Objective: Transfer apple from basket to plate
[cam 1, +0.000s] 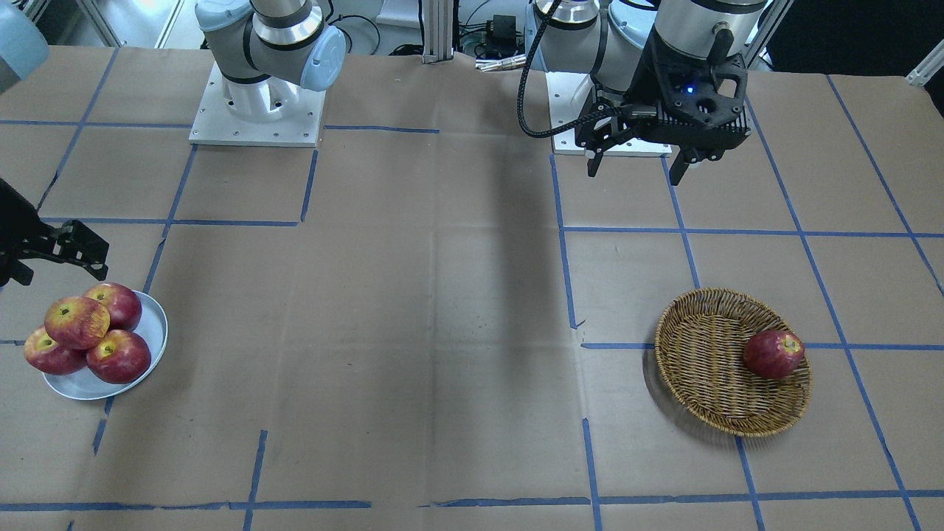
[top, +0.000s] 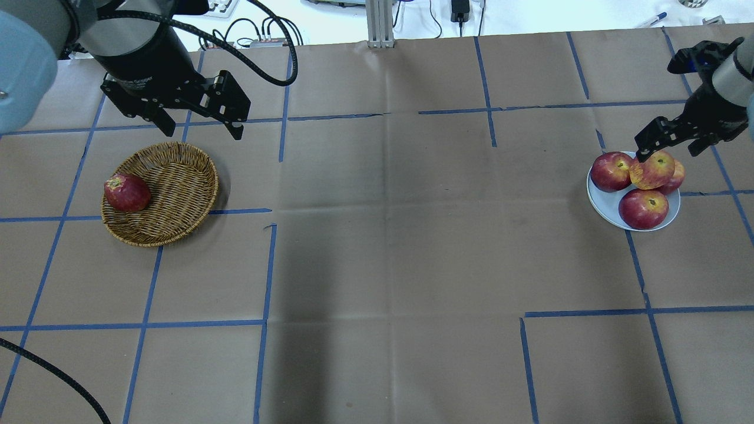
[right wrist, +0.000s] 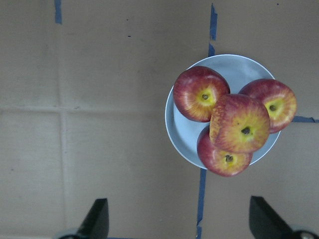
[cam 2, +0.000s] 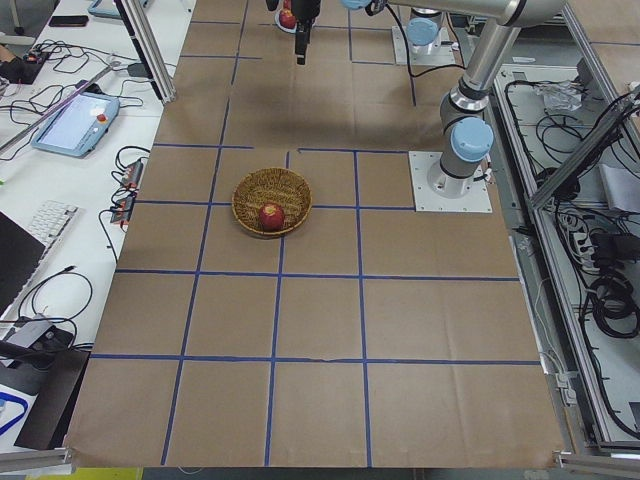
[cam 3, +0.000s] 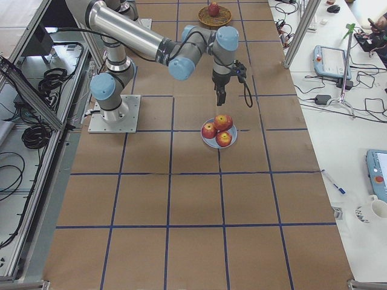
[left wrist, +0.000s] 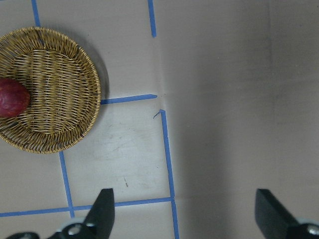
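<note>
The streaked yellow-red apple [top: 652, 169] lies on top of three darker red apples on the pale grey-blue plate [top: 607, 200] at the table's right; it also shows in the right wrist view [right wrist: 240, 130]. My right gripper [top: 668, 152] hangs open and empty just above that pile. The wicker basket [top: 177, 176] at the left holds one dark red apple [top: 126, 192] against its left wall. My left gripper [top: 202, 131] is open and empty, held high beyond the basket's far right rim.
The brown paper table cover [top: 383, 235] carries a grid of blue tape lines. The two arm bases [cam 1: 257, 110] stand at the robot's edge of the table. Screens, cables and a keyboard lie on a bench beyond the table's far edge.
</note>
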Action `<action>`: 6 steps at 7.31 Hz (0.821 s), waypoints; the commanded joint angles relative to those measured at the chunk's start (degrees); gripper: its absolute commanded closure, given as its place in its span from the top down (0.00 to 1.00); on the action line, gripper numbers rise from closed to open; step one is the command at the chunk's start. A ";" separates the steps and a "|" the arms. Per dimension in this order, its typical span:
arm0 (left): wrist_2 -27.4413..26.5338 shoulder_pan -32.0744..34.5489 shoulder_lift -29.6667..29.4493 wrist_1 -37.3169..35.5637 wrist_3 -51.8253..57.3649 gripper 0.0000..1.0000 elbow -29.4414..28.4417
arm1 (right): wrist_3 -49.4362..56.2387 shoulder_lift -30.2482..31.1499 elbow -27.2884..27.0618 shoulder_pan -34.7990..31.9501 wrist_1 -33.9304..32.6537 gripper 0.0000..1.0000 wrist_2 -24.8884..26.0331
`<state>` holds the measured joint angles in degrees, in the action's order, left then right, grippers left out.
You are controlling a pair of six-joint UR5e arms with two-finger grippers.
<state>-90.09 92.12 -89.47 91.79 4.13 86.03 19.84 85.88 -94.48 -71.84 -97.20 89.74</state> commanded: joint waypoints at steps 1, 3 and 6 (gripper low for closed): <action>0.00 -0.01 0.00 -0.03 0.09 0.99 -0.16 | -10.83 3.58 2.11 -8.89 5.18 1.00 0.00; 0.09 -0.01 -0.53 -0.03 0.09 0.99 -0.69 | -17.01 5.00 1.67 -16.89 5.71 1.00 0.09; 0.09 -0.01 -0.44 -0.03 0.09 0.99 -0.52 | -16.33 4.56 1.67 -18.16 5.62 1.00 0.00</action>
<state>-90.00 92.11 -89.97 91.76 4.25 85.44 3.44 90.52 -92.80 -89.61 -91.57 89.77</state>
